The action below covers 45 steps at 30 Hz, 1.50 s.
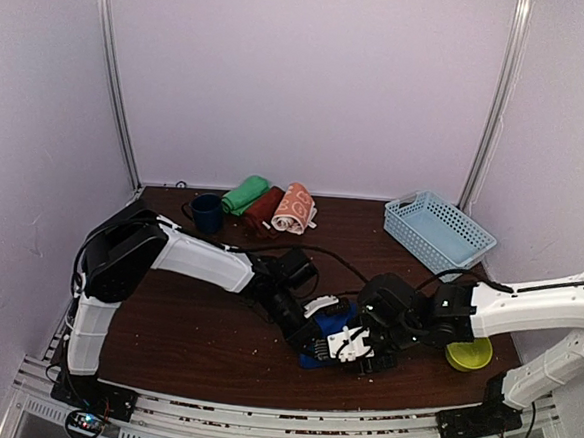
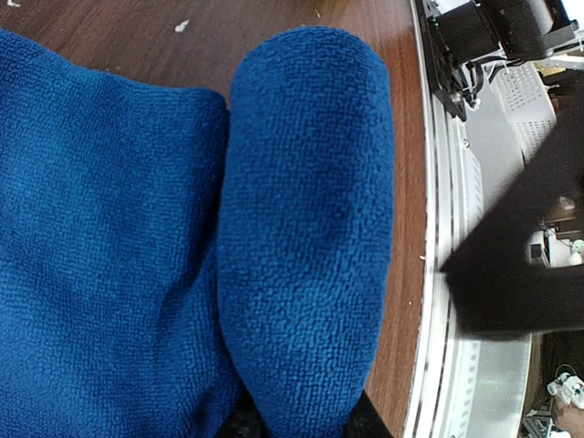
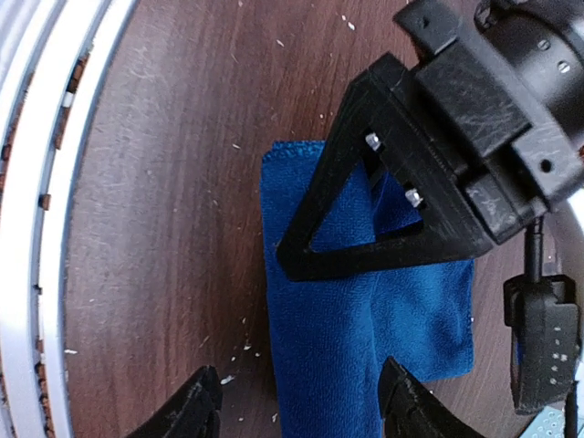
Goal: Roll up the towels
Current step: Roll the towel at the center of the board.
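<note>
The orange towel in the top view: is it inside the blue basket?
No, the orange towel lies rolled beside the maroon towel, well left of the basket.

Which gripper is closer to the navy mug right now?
Left. The left gripper is at the blue towel, toward the front and right of the navy mug. The right gripper is at the towel's other side, farther from the mug.

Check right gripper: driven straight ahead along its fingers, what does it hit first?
The blue towel, already between the right gripper's open fingers. Beyond it, the left gripper's finger over the towel; depth unclear.
</note>
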{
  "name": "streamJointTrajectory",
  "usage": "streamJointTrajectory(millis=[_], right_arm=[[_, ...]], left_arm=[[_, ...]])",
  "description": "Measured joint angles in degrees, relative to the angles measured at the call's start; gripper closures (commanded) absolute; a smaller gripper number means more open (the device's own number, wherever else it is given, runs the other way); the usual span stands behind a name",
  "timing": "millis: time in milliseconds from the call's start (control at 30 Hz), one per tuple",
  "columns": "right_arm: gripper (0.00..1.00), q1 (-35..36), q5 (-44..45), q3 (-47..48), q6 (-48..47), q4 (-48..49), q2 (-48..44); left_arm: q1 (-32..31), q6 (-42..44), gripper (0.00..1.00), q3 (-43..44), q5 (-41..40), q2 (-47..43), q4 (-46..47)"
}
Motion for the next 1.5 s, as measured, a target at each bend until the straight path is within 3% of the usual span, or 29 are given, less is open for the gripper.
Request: streamJointTrajectory(millis=[133, 267, 400, 467, 567, 767, 800, 833, 933, 1100, 1233, 1367, 1500], right_arm=[[0.44, 0.2, 3.7, -1.4, -0.2, 4.6, 5.0], [0.68, 0.2, 5.2, -2.2, -0.5, 7.7, 8.6], [0.82, 0.2, 6.5, -2.2, -0.3, 9.8, 10.2], [0.86, 0.2, 6.6, -1.9, -0.3, 9.6, 10.4], [0.88, -0.5, 4.9, 0.2, -0.7, 7.4, 11.4], [0.90, -3.8, -3.3, 5.3, 0.0, 0.9, 14.0], [0.90, -4.5, -4.9, 6.6, 0.0, -0.4, 15.0], [0.90, -5.2, -6.2, 7.8, 0.0, -1.6, 16.0], [0.91, -8.1, -11.0, 12.1, 0.0, -5.7, 19.5], [0.92, -14.4, -21.1, 23.8, -0.2, -15.9, 29.3], [0.92, -19.0, -29.6, 30.1, -0.3, -22.7, 35.6], [0.92, -22.0, -37.2, 34.4, -1.3, -28.0, 40.9], [0.92, -23.7, -41.8, 36.6, -1.6, -30.9, 44.0]], left_arm=[[0.0, -0.2, 0.75, 0.0, 0.2, 0.0, 0.0], [0.0, -0.2, 0.70, 0.1, 0.3, 0.1, 0.0], [0.0, 0.5, 0.57, 0.1, 0.4, 0.1, 0.0], [0.0, 1.3, 0.48, 0.0, 0.0, -0.3, -0.5], [0.0, 2.1, 0.45, -2.6, -3.9, -3.8, -1.2], [5.0, 1.6, 0.41, -17.4, -20.8, -23.0, -2.2], [6.0, 1.9, 0.08, -19.1, -23.8, -26.1, -1.9], [6.8, 2.4, 0.03, -20.6, -26.7, -29.5, -1.4], [6.2, 5.4, 0.02, -25.7, -33.6, -39.3, 3.0], [-2.0, 11.7, 0.02, -32.8, -42.9, -52.7, 9.8], [-5.7, 12.6, 0.04, -34.2, -45.1, -53.0, 15.4], [-5.9, 12.5, 0.19, -36.1, -44.0, -51.4, 18.9], [-9.4, 17.1, 0.23, -29.8, -45.0, -43.4, 17.3]])
